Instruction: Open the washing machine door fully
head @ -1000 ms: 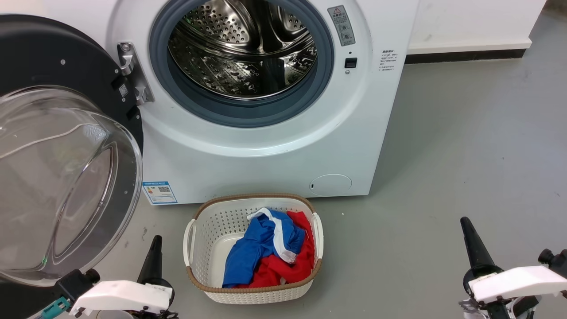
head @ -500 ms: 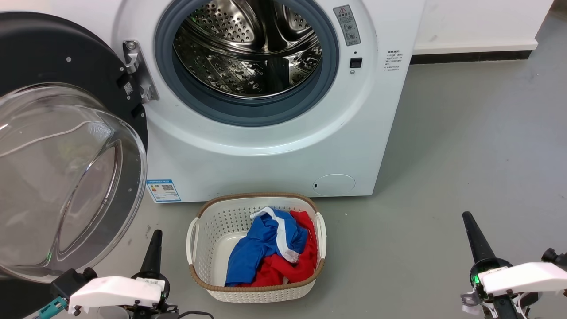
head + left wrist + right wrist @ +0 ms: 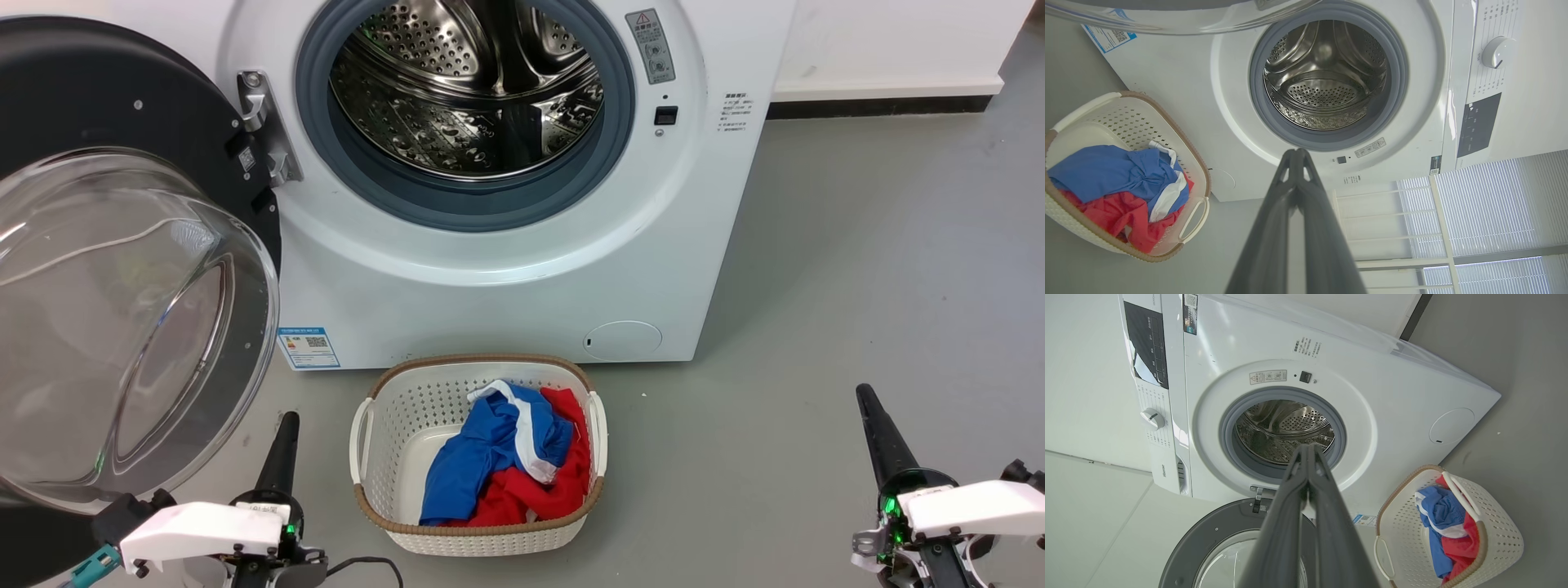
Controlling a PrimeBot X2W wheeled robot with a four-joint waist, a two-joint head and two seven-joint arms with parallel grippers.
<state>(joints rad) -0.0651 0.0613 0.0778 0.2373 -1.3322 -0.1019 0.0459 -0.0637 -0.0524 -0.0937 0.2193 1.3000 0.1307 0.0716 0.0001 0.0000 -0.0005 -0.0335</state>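
Right claw (image 3: 1308, 449) fingers pressed together, off to the right of the basket. Washing machine door (image 3: 1200, 535) swung wide open. Basket (image 3: 1498, 539) holds blue and red clothes (image 3: 1439, 510).

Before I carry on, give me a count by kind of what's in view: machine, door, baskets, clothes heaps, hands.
1 washing machine
1 washing machine door, swung open to the left
1 laundry basket on the floor
1 clothes heap in it, blue, red and white
2 hands: left hand and right hand, both shut and empty
Total: 6
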